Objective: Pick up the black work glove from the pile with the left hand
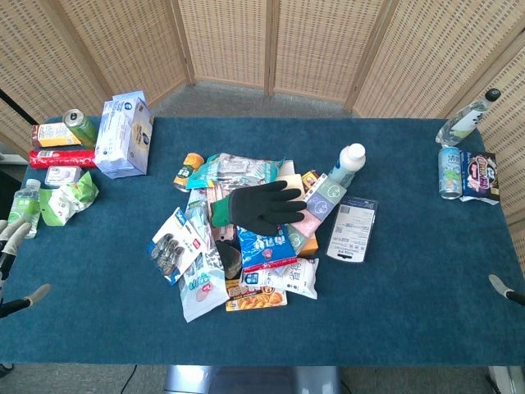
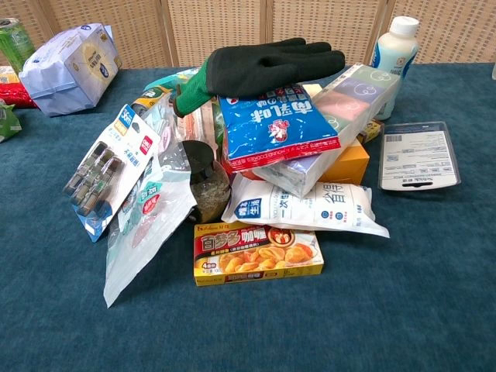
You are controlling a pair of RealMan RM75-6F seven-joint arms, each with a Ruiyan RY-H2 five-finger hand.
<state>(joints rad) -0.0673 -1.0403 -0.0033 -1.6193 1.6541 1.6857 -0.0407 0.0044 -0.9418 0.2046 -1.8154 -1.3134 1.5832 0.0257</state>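
The black work glove (image 1: 262, 207) with a green cuff lies flat on top of the pile in the middle of the blue table, fingers pointing right. The chest view shows the glove (image 2: 267, 66) resting on a blue snack packet (image 2: 275, 128), nothing covering it. Only part of my left hand (image 1: 15, 263) shows at the table's far left edge; its fingers are apart and it holds nothing, well away from the pile. Of my right hand (image 1: 502, 289), just a fingertip shows at the far right edge. Neither hand appears in the chest view.
The pile holds a battery pack (image 2: 108, 174), a curry box (image 2: 257, 252), a white bag (image 2: 310, 209) and a white-capped bottle (image 1: 346, 164). A blue wipes pack (image 1: 123, 135) and a can (image 1: 79, 127) stand back left; a bottle (image 1: 466, 119) and a can (image 1: 449, 172) stand at the right.
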